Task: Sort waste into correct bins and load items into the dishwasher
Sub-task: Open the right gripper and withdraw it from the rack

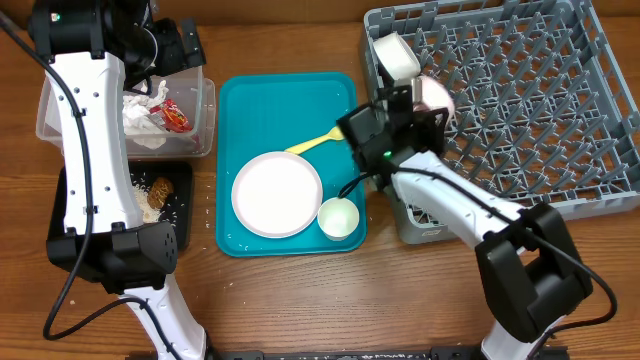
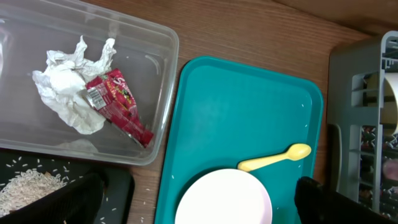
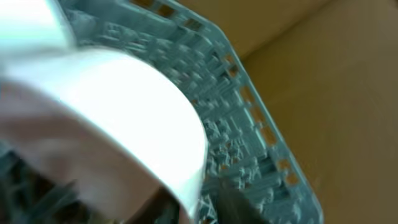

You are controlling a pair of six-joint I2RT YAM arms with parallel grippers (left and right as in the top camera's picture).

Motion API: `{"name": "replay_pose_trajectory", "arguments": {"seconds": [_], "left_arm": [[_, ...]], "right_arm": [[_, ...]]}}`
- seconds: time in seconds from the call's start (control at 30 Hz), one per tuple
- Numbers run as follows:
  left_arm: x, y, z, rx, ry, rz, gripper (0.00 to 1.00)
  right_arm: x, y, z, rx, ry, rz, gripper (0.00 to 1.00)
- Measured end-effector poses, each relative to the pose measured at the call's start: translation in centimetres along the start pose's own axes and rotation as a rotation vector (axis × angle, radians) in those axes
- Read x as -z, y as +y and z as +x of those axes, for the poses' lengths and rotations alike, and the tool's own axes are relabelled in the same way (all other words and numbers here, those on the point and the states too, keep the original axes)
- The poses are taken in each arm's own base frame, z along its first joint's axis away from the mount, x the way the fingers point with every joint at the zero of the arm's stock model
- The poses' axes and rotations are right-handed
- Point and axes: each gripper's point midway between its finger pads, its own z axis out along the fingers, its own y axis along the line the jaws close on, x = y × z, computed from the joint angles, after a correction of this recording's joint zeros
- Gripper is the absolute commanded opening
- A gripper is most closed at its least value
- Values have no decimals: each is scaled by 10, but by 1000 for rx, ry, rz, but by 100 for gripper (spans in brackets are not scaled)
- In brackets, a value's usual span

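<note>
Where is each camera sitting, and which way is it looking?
Overhead: above the table, facing straight down on teal tray, grey dish rack, left arm, right arm.
Left wrist: on the left arm, facing down at clear tub and yellow spoon; dark fingers at bottom.
Right wrist: on the right arm, close to a blurred white bowl and rack; fingers unclear.
Overhead and left wrist share tray, tub, spoon.

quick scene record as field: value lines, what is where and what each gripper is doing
clear tub: crumpled paper, red wrapper
black tray: rice, brown lumps
teal tray: plate, cup, yellow spoon
dish rack: one bowl in its corner
right gripper: at a second bowl over the rack, grip unclear
left gripper: open, above tub and teal tray
</note>
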Motion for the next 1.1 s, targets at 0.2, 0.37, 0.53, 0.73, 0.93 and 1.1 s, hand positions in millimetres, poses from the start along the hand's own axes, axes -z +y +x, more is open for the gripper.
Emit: {"name": "replay_pose_trajectory", "arguments": {"seconds": [0.2,0.37,0.53,0.73,0.93,1.1], "left_arm": [[0,0,0,0,1,0,100],[0,0,0,0,0,0,100],[0,0,1,0,2,-1,100],[0,-2,7,-16,30,13,98],[9,-7,17,-58,56,42,97],[46,-12,36,-83,56,50,97]], "right_arm": [[37,25,-10,9,-77,-80,71],[57,34,-17,14,-114,-114,78],[76,23,-43,-74,-151,-165,82],[108,-39,-91,-304,-210,-320,83],[148,-101,-114,-465,-277,-575,89],[167,-93,-103,-427,-243,-755,89]]}}
